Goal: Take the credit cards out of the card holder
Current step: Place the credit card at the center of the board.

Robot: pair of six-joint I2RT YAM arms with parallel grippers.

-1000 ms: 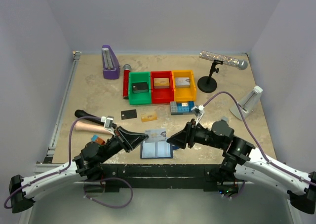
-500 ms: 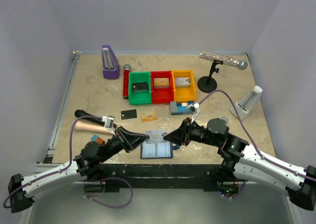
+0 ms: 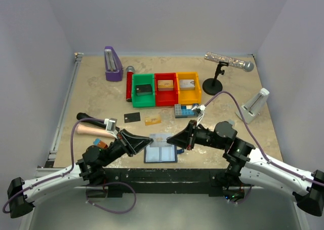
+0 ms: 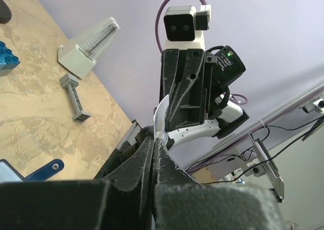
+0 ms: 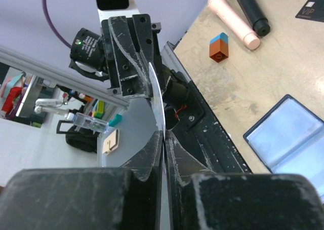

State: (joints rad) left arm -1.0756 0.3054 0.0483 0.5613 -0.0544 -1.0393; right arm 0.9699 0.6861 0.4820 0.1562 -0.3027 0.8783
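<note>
Silvery card (image 3: 161,137) sits at lower centre of the top view, lifted high above the open card holder (image 3: 161,154), which lies flat right below it near the table's near edge. The card's long axis runs left-right across the frame, with one short end in each gripper. Left gripper (image 3: 150,140) comes in from the lower left, jaws pinched tight on the left end. Right gripper (image 3: 170,139) comes in from the lower right; in its wrist view the fingers are closed down onto the card's edge, so I read it as gripping too. Both arms are equally near, tip to tip across the card.

My call: this is a hand-over, and one side must let go before the card can travel.

Open room is up-frame, on the bare tabletop between the holder and the black card (image 3: 132,117) and gold card (image 3: 152,120), which are already out. The blue brick plate (image 3: 185,110) crowds the upper right.
</note>
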